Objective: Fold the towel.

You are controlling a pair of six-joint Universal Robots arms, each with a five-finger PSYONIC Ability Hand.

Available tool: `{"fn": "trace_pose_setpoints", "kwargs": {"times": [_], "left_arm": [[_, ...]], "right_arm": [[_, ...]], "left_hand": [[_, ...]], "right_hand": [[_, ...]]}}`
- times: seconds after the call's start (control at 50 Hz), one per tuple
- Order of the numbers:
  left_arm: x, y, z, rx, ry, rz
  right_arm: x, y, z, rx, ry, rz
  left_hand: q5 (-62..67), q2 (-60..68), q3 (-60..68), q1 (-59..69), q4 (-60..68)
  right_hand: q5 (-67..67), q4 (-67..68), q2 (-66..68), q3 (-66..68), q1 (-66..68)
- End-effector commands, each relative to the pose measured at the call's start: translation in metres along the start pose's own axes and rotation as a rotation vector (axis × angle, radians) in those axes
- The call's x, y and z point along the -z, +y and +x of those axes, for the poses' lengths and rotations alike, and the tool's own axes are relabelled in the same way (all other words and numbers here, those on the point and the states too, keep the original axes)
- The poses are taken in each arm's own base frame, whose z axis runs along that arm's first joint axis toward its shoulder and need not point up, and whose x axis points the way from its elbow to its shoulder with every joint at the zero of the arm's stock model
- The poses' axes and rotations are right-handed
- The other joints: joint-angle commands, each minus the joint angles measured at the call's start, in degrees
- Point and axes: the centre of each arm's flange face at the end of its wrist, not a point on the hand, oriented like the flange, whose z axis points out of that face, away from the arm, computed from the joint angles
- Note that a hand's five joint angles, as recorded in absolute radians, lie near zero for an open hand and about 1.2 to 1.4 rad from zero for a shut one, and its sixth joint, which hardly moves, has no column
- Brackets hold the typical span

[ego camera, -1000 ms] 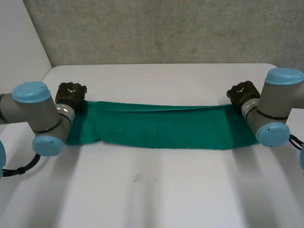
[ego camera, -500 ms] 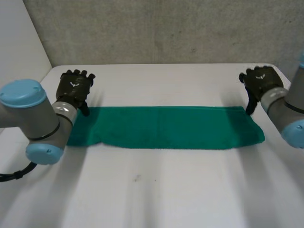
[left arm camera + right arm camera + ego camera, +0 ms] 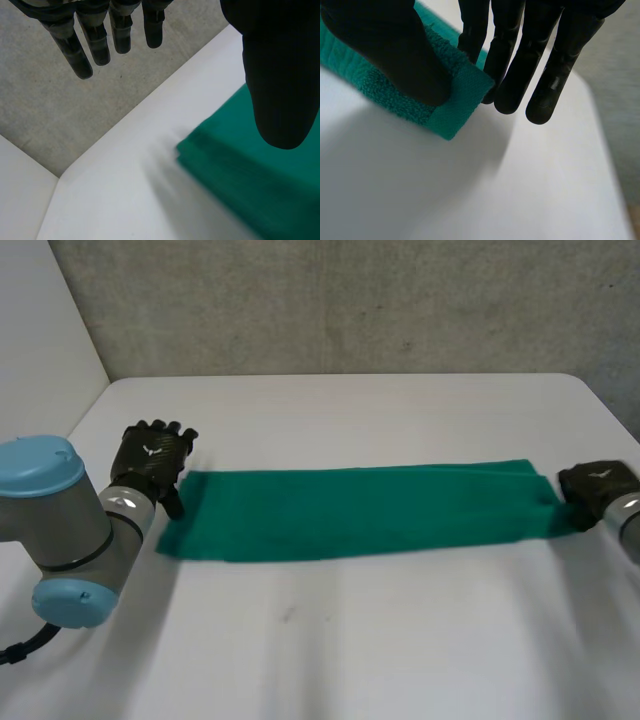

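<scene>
Right hand [image 3: 382, 47] pinches the towel [image 3: 360, 510] corner; left hand [image 3: 152, 455] hangs nearby, fingers straight.

Left hand [image 3: 150, 461] fingers straight, thumb apart; right hand [image 3: 598, 486] thumb, fingers pinching towel [image 3: 360, 512] corner.

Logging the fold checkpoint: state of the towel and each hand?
towel: folded into a long strip, lying flat on the table.
left hand: open, fingers straight, at the towel's left end, holding nothing.
right hand: shut on the towel's right end corner, thumb on top.
</scene>
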Motion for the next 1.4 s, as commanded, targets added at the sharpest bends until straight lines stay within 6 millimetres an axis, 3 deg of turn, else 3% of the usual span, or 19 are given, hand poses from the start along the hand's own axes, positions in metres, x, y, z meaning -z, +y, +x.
{"fn": "trace_pose_setpoints", "kwargs": {"times": [0.02,0.14,0.22,0.34,0.38,0.5,0.52,0.54,0.6,0.74,0.76,0.86,0.94,1.0,1.02,1.1,1.3,1.36,1.4], "left_arm": [[0.005,-0.003,-0.003,0.000,-0.006,0.003],[0.010,-0.004,-0.003,0.000,-0.006,0.002],[0.016,-0.004,-0.004,0.001,-0.005,-0.004],[0.024,-0.009,-0.008,0.003,-0.015,0.003],[0.024,-0.011,-0.008,0.003,-0.016,0.006],[0.028,-0.016,-0.010,0.002,-0.021,0.017],[0.029,-0.016,-0.010,0.002,-0.020,0.017],[0.029,-0.016,-0.010,0.002,-0.020,0.017],[0.030,-0.018,-0.008,0.001,-0.015,0.021],[0.032,-0.019,-0.003,-0.001,-0.001,0.028],[0.032,-0.019,-0.002,0.001,0.002,0.029],[0.034,-0.026,0.012,0.009,0.039,0.057],[0.032,-0.034,0.025,0.038,0.072,0.087],[0.033,-0.042,0.034,0.063,0.095,0.114],[0.034,-0.048,0.040,0.081,0.112,0.131],[0.036,-0.071,0.076,0.166,0.204,0.199],[0.019,-0.051,0.114,0.163,0.265,0.140],[0.019,-0.046,0.116,0.160,0.264,0.121],[0.022,-0.043,0.114,0.157,0.255,0.095]], "right_arm": [[0.007,-0.018,0.058,0.054,0.190,0.056],[0.004,-0.023,0.081,0.232,0.259,0.044],[0.005,-0.039,0.071,0.326,0.243,0.089],[0.025,-0.106,-0.009,0.316,0.058,0.347],[0.044,-0.133,-0.055,0.311,-0.077,0.476],[0.087,-0.164,-0.135,0.353,-0.303,0.662],[0.087,-0.164,-0.135,0.353,-0.303,0.662],[0.106,-0.160,-0.185,0.382,-0.453,0.716],[0.122,-0.144,-0.236,0.416,-0.623,0.747],[0.123,-0.110,-0.287,0.442,-0.767,0.709],[0.119,-0.104,-0.291,0.444,-0.774,0.691],[0.111,-0.104,-0.284,0.427,-0.721,0.659],[0.109,-0.120,-0.261,0.370,-0.578,0.607],[0.109,-0.134,-0.213,0.217,-0.465,0.539],[0.109,-0.134,-0.213,0.216,-0.465,0.539],[0.099,-0.103,-0.168,0.049,-0.433,0.374],[0.084,-0.034,-0.138,0.005,-0.376,0.142],[0.080,-0.025,-0.133,0.001,-0.363,0.114],[0.073,-0.020,-0.126,-0.006,-0.334,0.110]], "left_hand": [[-2.7,-1.6,-2.2,-1.0,-1.6],[-2.7,-1.6,-2.2,-1.0,-1.6],[-2.7,-1.6,-2.2,-1.0,-1.6],[-2.7,-1.6,-2.2,-1.0,-1.6],[-2.7,-1.6,-2.2,-1.0,-1.6],[-2.7,-1.6,-2.2,-1.0,-1.6],[-2.7,-1.6,-2.2,-1.0,-1.6],[-2.7,-1.6,-2.2,-1.0,-1.6],[-2.7,-1.6,-2.2,-1.0,-1.6],[-2.7,-1.6,-2.2,-1.0,-1.6],[-2.7,-1.6,-2.2,-1.0,-1.6],[-2.7,-1.6,-2.2,-1.0,-1.6],[-2.7,-1.6,-2.2,-1.0,-1.6],[-2.7,-1.6,-2.2,-1.0,-1.6],[-2.7,-1.6,-2.2,-1.0,-1.6],[-2.5,-1.4,-2.0,-0.8,-1.4],[-2.0,-0.9,-1.5,-0.3,-0.9],[-2.0,-0.9,-1.5,-0.3,-0.9],[-2.1,-1.0,-1.6,-0.4,-1.1]], "right_hand": [[14.5,11.9,12.6,12.4,25.0],[14.5,11.9,12.6,12.4,25.0],[14.5,11.9,12.6,12.4,25.0],[14.5,11.9,12.6,12.4,25.0],[14.5,11.9,12.6,12.4,25.0],[14.5,11.9,12.6,12.4,25.0],[14.5,11.9,12.6,12.4,25.0],[14.5,11.9,12.6,12.4,25.0],[14.5,11.9,12.6,12.4,25.0],[14.5,11.9,12.6,12.4,25.0],[-2.4,-5.1,-4.3,-4.5,8.1],[-55.5,-58.1,-57.4,-57.6,-45.0],[-55.5,-58.1,-57.4,-57.6,-45.0],[-55.5,-58.1,-57.4,-57.6,-45.0],[-55.5,-58.1,-57.4,-57.6,-45.0],[-55.5,-58.1,-57.4,-57.6,-45.0],[-53.8,-56.4,-55.6,-55.9,-43.3],[-37.9,-40.6,-39.8,-40.0,-27.4],[-2.4,-5.1,-4.3,-4.5,8.0]]}}
